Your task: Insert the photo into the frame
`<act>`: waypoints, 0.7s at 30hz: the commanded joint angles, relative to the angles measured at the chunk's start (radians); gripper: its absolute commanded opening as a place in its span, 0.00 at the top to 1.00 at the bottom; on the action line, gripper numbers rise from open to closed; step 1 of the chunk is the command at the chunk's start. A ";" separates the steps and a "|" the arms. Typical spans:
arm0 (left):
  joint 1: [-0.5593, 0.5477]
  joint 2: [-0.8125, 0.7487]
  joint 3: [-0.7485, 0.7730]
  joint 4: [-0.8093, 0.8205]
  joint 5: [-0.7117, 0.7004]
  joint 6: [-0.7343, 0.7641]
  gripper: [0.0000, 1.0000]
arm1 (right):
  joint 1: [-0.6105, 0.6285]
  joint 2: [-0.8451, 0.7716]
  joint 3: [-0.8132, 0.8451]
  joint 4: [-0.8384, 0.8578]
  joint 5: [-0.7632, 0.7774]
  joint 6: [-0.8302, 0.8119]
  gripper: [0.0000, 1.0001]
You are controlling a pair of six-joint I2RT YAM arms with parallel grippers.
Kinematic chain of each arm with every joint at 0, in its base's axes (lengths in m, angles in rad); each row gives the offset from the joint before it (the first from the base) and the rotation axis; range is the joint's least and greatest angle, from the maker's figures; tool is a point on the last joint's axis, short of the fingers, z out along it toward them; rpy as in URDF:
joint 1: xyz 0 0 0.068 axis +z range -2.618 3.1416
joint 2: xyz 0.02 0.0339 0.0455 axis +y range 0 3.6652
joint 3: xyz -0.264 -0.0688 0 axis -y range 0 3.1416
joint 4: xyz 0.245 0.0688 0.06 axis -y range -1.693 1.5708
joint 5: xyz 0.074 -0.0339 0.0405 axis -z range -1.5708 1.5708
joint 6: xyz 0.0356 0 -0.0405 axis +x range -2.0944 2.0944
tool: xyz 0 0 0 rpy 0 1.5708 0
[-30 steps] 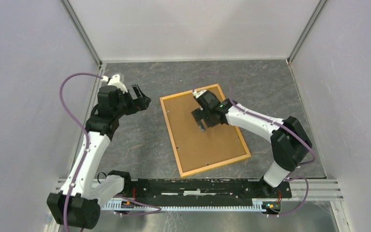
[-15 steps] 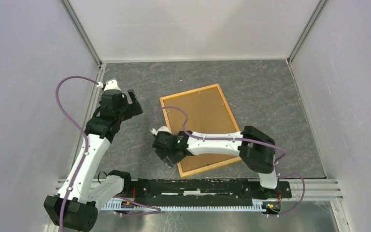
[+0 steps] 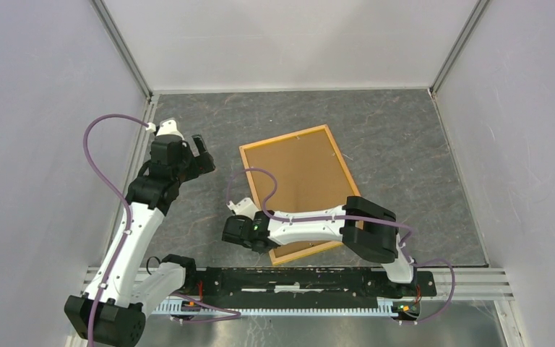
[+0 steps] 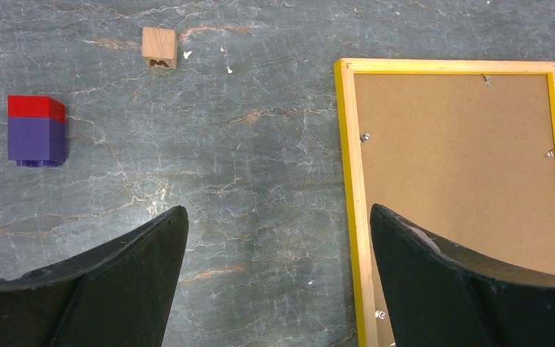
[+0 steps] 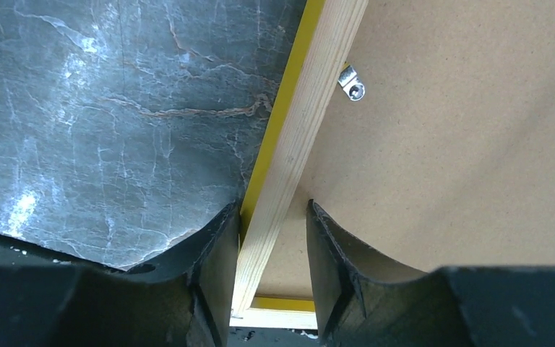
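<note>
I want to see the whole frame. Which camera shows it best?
The top external view: nearly all of the frame shows. Left wrist shows part; right wrist only a corner, one rail straddled by the right gripper.

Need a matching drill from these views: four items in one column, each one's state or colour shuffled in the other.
1. left gripper
2. right gripper
3. stacked block
4. wooden cube

A. fingers either side of the frame rail
B. red over purple
C. open, holding nothing
D. pale wood, dark mark on one face

Pairs: 1-C, 2-A, 3-B, 4-D
</note>
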 commanded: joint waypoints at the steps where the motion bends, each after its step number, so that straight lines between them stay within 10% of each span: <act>1: -0.004 -0.022 0.033 0.017 0.017 0.013 0.00 | 0.015 0.024 0.015 -0.004 0.047 0.084 0.56; 5: -0.002 -0.022 0.027 0.028 0.040 0.020 0.00 | 0.014 0.003 -0.031 0.043 0.046 0.092 0.58; 9: -0.002 -0.014 0.009 0.056 0.101 0.028 0.00 | 0.013 -0.067 -0.096 0.098 0.088 0.088 1.00; 21: 0.004 0.141 -0.070 0.189 0.524 -0.138 0.00 | -0.086 -0.412 -0.389 0.467 0.044 -0.126 1.00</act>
